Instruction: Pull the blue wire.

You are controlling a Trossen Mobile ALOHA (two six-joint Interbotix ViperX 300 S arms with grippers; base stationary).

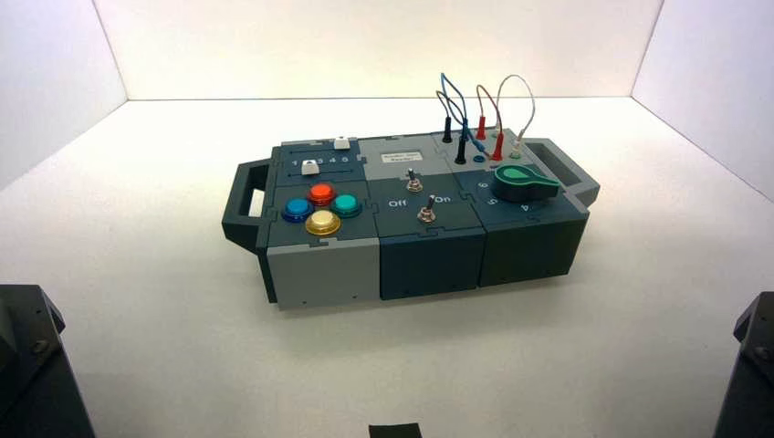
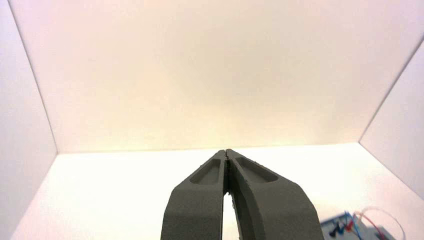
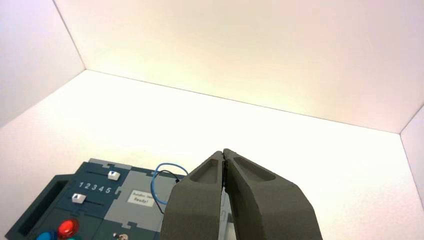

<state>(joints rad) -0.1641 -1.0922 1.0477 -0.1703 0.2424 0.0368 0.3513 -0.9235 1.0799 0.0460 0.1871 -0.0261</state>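
Because the blue wire (image 1: 454, 95) arches at the box's (image 1: 429, 251) far right corner, crowded by black and red wires, the right gripper (image 3: 223, 152) and left gripper (image 2: 226, 152) (both closed, empty, well back) risk snagging a neighbour.

blue wire (image 3: 159, 182) ends hidden behind right pincer (image 3: 223, 153)

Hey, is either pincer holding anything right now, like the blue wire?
Nothing is held. The left pincer and right pincer are both shut on nothing, away from the box; the blue wire arches untouched above it.
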